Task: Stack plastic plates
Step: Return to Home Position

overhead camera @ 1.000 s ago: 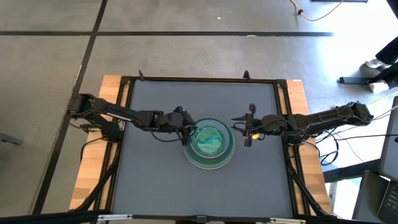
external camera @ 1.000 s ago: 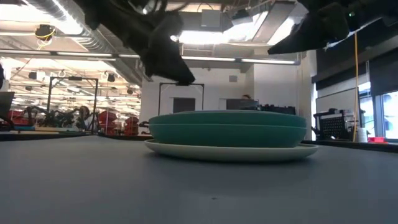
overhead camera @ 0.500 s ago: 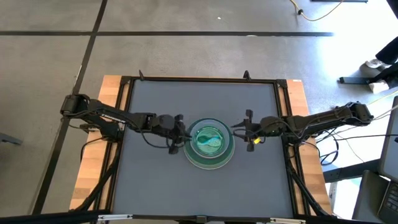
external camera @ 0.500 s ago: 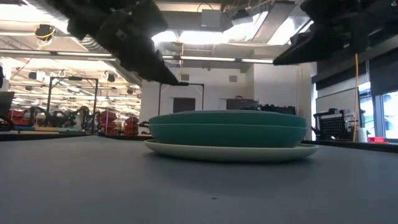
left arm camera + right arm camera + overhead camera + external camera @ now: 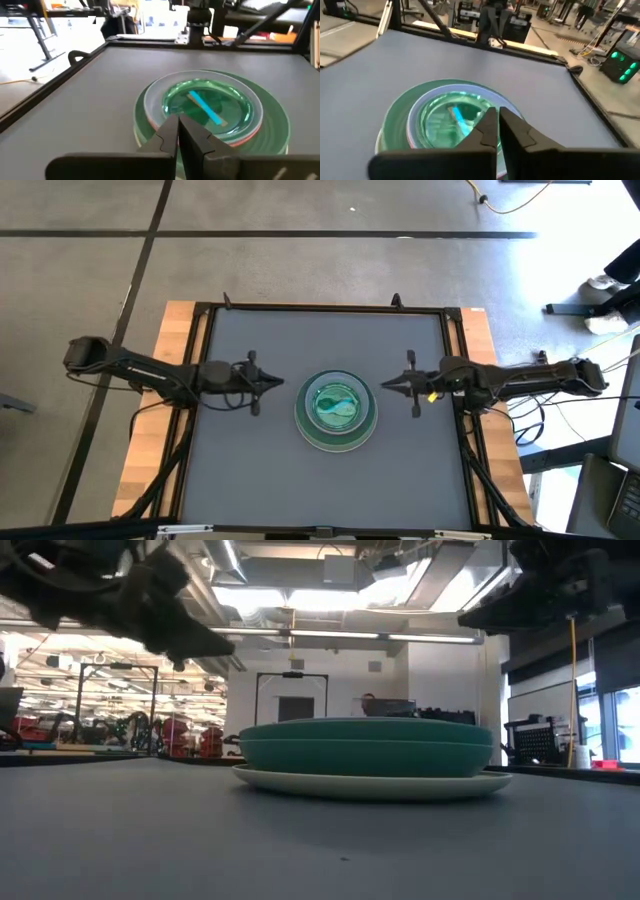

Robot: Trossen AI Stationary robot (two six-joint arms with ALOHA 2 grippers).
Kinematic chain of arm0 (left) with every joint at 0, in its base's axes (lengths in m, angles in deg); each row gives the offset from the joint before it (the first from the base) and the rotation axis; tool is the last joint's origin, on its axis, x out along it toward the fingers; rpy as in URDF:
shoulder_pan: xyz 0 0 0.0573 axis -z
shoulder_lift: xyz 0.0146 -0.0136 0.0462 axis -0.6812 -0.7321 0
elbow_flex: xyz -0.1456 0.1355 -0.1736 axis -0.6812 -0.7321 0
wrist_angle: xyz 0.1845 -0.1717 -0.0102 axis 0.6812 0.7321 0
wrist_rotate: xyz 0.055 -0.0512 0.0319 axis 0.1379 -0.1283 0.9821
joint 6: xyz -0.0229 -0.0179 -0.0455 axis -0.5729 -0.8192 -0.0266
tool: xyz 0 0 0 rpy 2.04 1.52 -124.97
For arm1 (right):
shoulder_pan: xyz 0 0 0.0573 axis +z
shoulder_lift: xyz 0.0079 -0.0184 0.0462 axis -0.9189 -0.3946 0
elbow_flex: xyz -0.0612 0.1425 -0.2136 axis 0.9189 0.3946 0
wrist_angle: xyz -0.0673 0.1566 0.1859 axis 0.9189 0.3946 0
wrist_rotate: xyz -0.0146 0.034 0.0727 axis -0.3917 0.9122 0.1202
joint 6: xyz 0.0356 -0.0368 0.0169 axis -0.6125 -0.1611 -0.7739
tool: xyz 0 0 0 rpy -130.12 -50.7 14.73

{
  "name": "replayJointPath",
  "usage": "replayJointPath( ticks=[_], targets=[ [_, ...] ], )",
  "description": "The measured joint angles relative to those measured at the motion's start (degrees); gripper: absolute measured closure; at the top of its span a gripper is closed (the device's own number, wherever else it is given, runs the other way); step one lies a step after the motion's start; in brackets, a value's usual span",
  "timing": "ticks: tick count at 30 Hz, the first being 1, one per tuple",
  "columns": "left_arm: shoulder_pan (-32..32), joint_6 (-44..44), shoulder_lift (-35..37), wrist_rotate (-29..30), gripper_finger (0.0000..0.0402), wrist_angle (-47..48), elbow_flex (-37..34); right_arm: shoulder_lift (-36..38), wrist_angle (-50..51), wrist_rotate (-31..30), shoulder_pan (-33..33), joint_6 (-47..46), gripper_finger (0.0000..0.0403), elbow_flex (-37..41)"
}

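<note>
The stack of plastic plates (image 5: 336,411) sat at the middle of the grey worktop (image 5: 320,340), each plate nested in the one below. At worktop height, a wide cream plate (image 5: 370,783) lay at the bottom, touching the worktop. A deep green plate (image 5: 366,748) rested on it, and its wall hid the smaller plates inside. From above and from both wrists, translucent blue-green plates (image 5: 207,102) lay uppermost in the middle, with a pinkish rim (image 5: 243,140) showing beneath them. The left end effector (image 5: 278,383) hovered beside the stack on its left, clear of the plates. Its two fingers (image 5: 167,134) were pressed together and held nothing. The right end effector (image 5: 384,385) hovered on the opposite side, also apart from the stack, its fingers (image 5: 487,125) together and empty. Both pointed toward the plates.
</note>
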Motion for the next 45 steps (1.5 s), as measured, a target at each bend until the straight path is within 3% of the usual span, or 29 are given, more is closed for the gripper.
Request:
replayJointPath(
  ticks=[3, 10, 27, 30, 34, 40, 45],
  targets=[
    [0.0, -0.98, 4.2, 0.46, 0.0399, -2.48, -3.91, 2.93, -1.44, 1.67, -2.1, -2.76, 0.04, 2.8],
    [-0.02, -3.51, 12.13, 1.38, 0.04, -12.34, -14.9, 8.18, -3.24, 1.95, -3.21, -12.85, 0.0388, 8.52],
    [2.06, -5.74, 24.64, 1.71, 0.04, -0.03, -15.17, 10.39, -5.88, 1.7, -3.22, -18.86, 0.0386, 10.68],
    [2.46, -5.86, 28.63, 3.99, 0.04, 5.07, -15.17, 10.95, -6.24, 2.8, -3.22, -20.99, 0.0386, 11.33],
    [2.4, -5.73, 34.23, 7.99, 0.04, 12.73, -15.17, 15.21, -6.9, 2.52, -3.22, -24.05, 0.0386, 14.6],
    [2.46, -4.07, 42.67, 0.5, 0.04, 16.18, -15.17, 25.21, -8.08, 1.82, -3.22, -25.67, 0.0386, 18.57],
    [2.41, -3.49, 49.85, 2.26, 0.04, 23.0, -15.17, 33.49, 0.38, -1.41, -3.22, -26.37, 0.0386, 19.09]
  ],
)
